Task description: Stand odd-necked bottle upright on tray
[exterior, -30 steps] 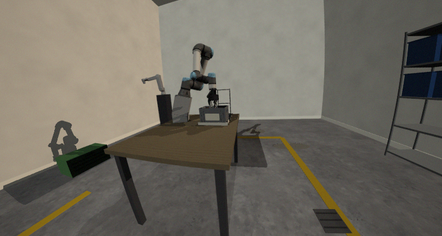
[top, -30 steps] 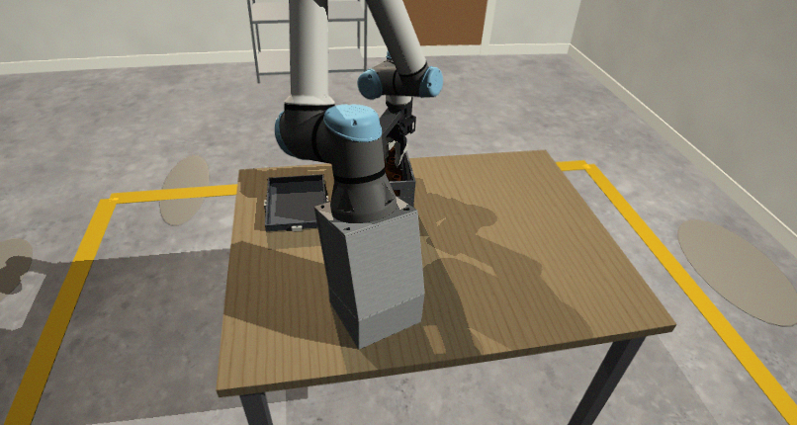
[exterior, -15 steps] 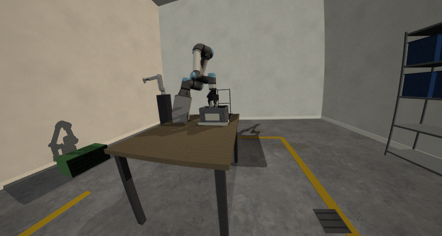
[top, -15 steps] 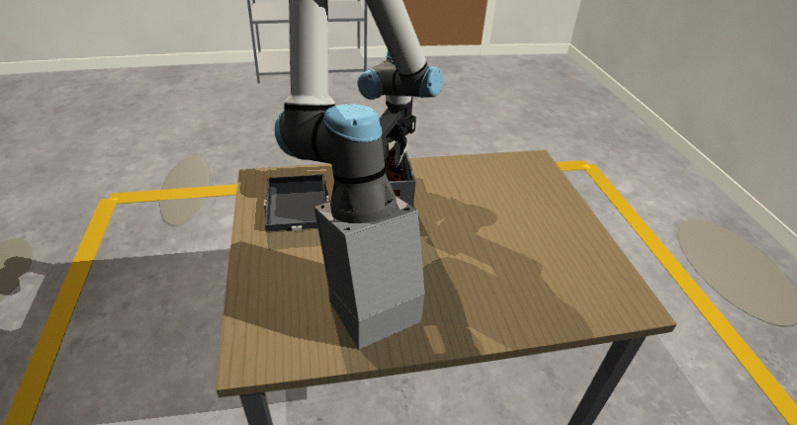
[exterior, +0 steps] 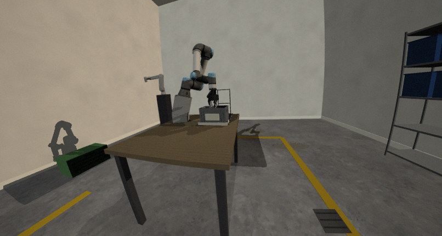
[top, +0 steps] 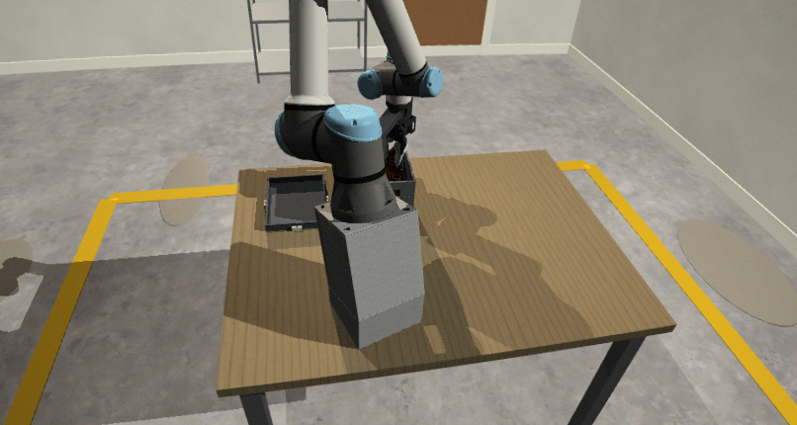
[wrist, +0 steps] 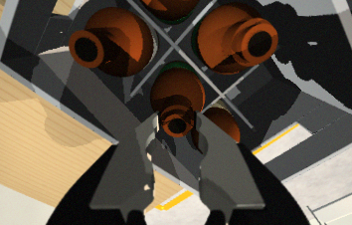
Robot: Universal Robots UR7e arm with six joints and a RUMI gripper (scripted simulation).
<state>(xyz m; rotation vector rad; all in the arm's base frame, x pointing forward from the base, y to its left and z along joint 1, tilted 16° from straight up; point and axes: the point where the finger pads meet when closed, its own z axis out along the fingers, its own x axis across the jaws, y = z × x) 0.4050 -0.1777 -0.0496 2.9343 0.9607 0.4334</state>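
Observation:
The crate (top: pixel 407 192) (exterior: pixel 202 116) (wrist: pixel 330 135) holds brown bottles in divided cells. My gripper (top: pixel 398 153) (exterior: pixel 213 105) (wrist: pixel 177 112) points down into it and is shut on the neck of the front middle bottle (wrist: pixel 177 94), whose body is still among the dividers. Other bottles stand at the left (wrist: pixel 126 37), at the right (wrist: pixel 216 42) and at the top edge (wrist: pixel 173 7) of the wrist view. One more bottle (wrist: pixel 226 125) is partly hidden behind the right finger. The tray (top: pixel 279 225) lies left of the arm's base in the top view. I cannot compare neck thicknesses reliably.
The arm's grey pedestal (top: pixel 385 277) (exterior: pixel 181 108) stands on the wooden table (top: pixel 529 199) (exterior: pixel 185 144), and partly hides the crate in the top view. The crate's dividers (wrist: pixel 148 77) and raised walls surround the bottles. The table's far edge is close behind the crate and tray.

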